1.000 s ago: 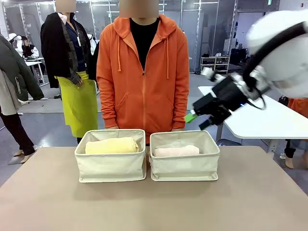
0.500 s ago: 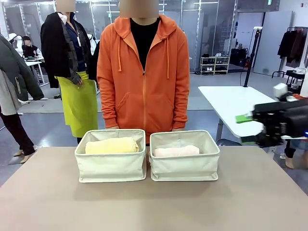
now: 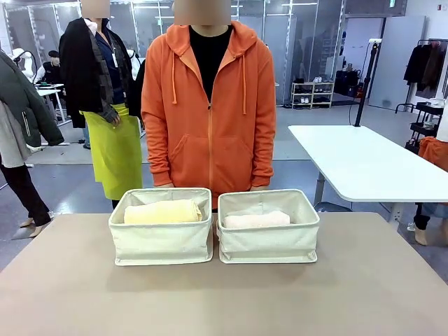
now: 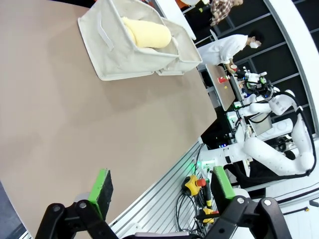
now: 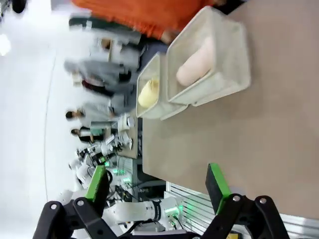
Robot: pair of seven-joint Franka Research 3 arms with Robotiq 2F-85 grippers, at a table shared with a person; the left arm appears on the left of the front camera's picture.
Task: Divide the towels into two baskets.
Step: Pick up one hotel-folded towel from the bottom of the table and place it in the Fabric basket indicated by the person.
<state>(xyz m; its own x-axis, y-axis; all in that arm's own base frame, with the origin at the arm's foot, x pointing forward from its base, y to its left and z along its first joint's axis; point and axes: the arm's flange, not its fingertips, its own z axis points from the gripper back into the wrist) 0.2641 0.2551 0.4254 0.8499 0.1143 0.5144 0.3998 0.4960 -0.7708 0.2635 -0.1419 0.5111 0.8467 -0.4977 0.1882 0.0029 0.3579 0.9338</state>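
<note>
Cream baskets (image 3: 161, 241) hold yellow towel (image 3: 162, 211) and pink towel (image 3: 256, 220).

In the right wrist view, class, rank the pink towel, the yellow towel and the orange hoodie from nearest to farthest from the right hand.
From the open right hand:
1. Pink towel, in the nearer basket.
2. Yellow towel, in the basket behind.
3. Orange hoodie, beyond the table's far edge.

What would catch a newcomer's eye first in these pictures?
Probably the person in the orange hoodie standing at the far side of the table, right behind two cream baskets set side by side. The left basket holds a pale yellow towel and the right basket a pale pink towel, each rolled and lying lengthwise.
</note>
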